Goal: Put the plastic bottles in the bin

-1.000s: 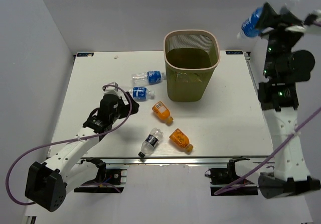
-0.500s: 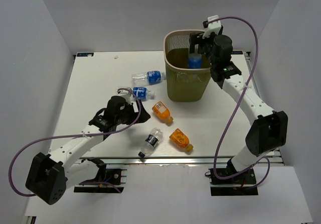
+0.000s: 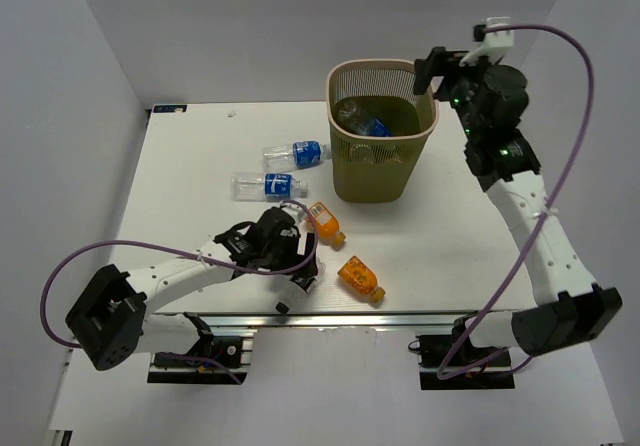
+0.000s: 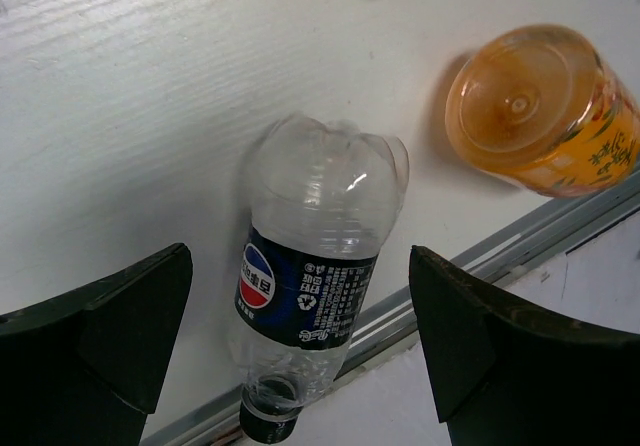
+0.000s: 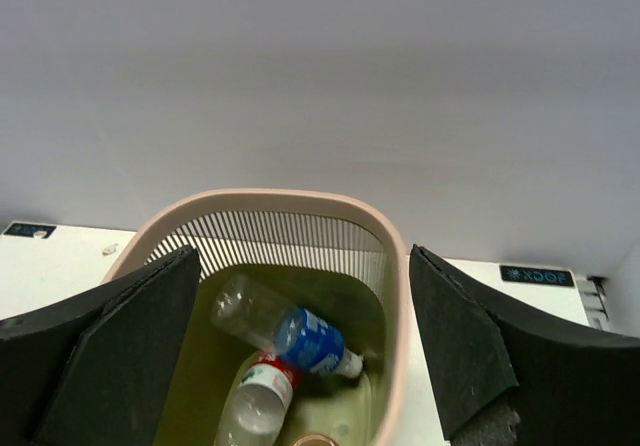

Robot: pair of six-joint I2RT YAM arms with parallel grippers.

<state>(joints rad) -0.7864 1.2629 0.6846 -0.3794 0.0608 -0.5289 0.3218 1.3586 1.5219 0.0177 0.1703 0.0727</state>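
The olive-tan mesh bin (image 3: 432, 94) stands at the back of the table. Inside it lie a blue-label bottle (image 5: 305, 337) and a red-label bottle (image 5: 256, 403). My right gripper (image 3: 441, 70) hangs open and empty above the bin's right rim (image 5: 394, 266). On the table lie two blue-label bottles (image 3: 296, 153) (image 3: 266, 183) and two stubby orange ones (image 3: 324, 222) (image 3: 360, 277). A clear dark-label bottle (image 4: 310, 286) lies by the front edge with its cap toward the edge. My left gripper (image 4: 300, 266) is open above it, one finger on each side, not touching.
The table's metal front rail (image 4: 480, 256) runs just past the dark-label bottle's cap. The nearer orange bottle (image 4: 540, 111) lies close to my left gripper's right finger. Grey walls close in the table at the back and sides.
My right gripper opened over the bin and the blue-label bottle fell in; the arm then drew back right. My left arm swept toward the front edge, over the dark-label bottle.
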